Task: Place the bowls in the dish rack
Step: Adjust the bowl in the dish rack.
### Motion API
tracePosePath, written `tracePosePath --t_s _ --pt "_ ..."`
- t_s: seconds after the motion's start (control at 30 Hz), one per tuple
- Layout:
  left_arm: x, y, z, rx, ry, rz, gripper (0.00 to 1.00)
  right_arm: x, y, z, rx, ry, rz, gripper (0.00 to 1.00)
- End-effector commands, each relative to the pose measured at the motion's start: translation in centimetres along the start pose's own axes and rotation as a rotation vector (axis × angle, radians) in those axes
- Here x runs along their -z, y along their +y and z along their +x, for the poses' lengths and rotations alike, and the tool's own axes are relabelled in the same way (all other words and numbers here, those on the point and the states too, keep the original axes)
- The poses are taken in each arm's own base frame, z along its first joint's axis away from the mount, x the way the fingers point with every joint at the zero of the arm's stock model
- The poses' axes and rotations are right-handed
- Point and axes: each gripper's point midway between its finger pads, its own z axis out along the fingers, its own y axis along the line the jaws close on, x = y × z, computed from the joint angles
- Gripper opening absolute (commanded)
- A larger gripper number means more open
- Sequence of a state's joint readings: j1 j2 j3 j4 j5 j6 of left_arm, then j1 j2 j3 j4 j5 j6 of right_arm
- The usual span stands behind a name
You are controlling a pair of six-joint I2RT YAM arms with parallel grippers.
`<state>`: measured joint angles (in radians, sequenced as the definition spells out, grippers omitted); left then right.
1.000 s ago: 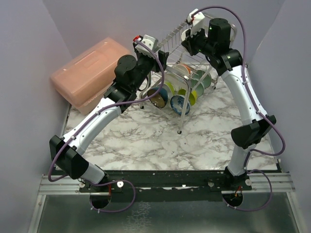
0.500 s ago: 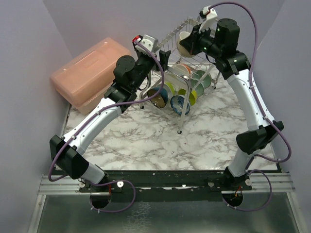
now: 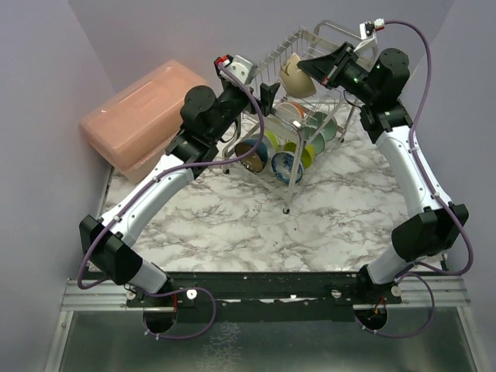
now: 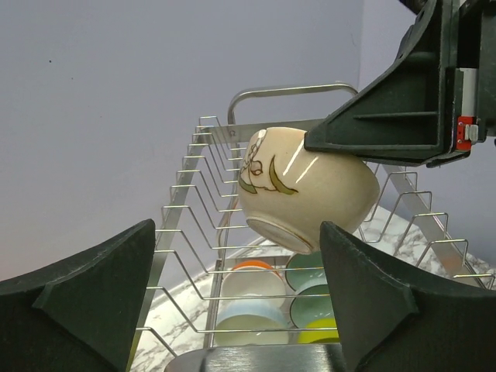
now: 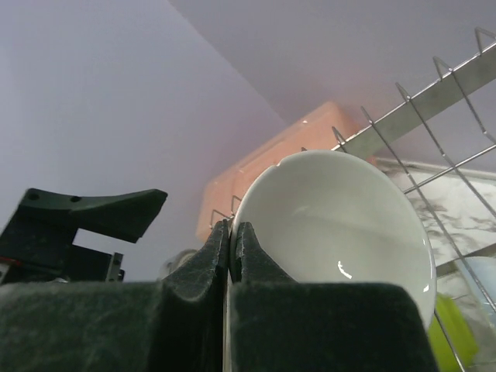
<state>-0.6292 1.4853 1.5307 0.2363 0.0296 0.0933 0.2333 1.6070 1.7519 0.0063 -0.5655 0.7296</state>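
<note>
My right gripper (image 3: pixel 308 67) is shut on the rim of a cream bowl (image 3: pixel 293 75) with a leaf pattern and holds it tilted just above the top tier of the steel wire dish rack (image 3: pixel 332 35). In the right wrist view the fingers (image 5: pixel 232 240) pinch the rim of the bowl (image 5: pixel 341 225). In the left wrist view the bowl (image 4: pixel 310 194) hangs over the rack's wires (image 4: pixel 194 232). My left gripper (image 3: pixel 267 94) is open and empty beside the rack's left end. Several bowls stand on the lower tier, among them a blue-and-white one (image 3: pixel 286 167) and a lime one (image 3: pixel 304 153).
A pink plastic lidded box (image 3: pixel 143 116) stands at the back left on the marble table (image 3: pixel 232 225). Purple walls close in on the left, back and right. Below the cream bowl, the left wrist view shows a white bowl (image 4: pixel 256 283) and a mint one (image 4: pixel 310 271).
My right wrist has turned and risen a little, and the cream bowl has come into fuller view, tilted over the rack's top tier. The left arm has barely moved.
</note>
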Motion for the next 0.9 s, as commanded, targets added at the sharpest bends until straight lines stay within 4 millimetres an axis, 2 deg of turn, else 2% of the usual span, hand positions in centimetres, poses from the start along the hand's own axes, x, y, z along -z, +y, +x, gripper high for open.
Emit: tracePosePath --t_s 0.0,0.43,0.7,0.87 --pt "-0.2 -0.2 -0.2 0.025 0.007 0.032 0.87 1.7 5.5 -3.0 -0.103 -0.074 -0.237 0.01" --pt "-1.4 -1.1 -0.5 0.058 0.003 0.092 0.84 1.4 2.7 -0.7 -0.369 -0.009 -0.272 0.00" --pt "-2.1 -1.0 -1.4 0.046 -0.018 0.093 0.83 0.2 0.0 1.2 -0.450 0.058 -0.193 0.00" --pt "-3.1 -1.5 -1.6 0.067 -0.022 0.122 0.75 -0.3 -1.7 2.5 -0.497 0.080 -0.152 0.01"
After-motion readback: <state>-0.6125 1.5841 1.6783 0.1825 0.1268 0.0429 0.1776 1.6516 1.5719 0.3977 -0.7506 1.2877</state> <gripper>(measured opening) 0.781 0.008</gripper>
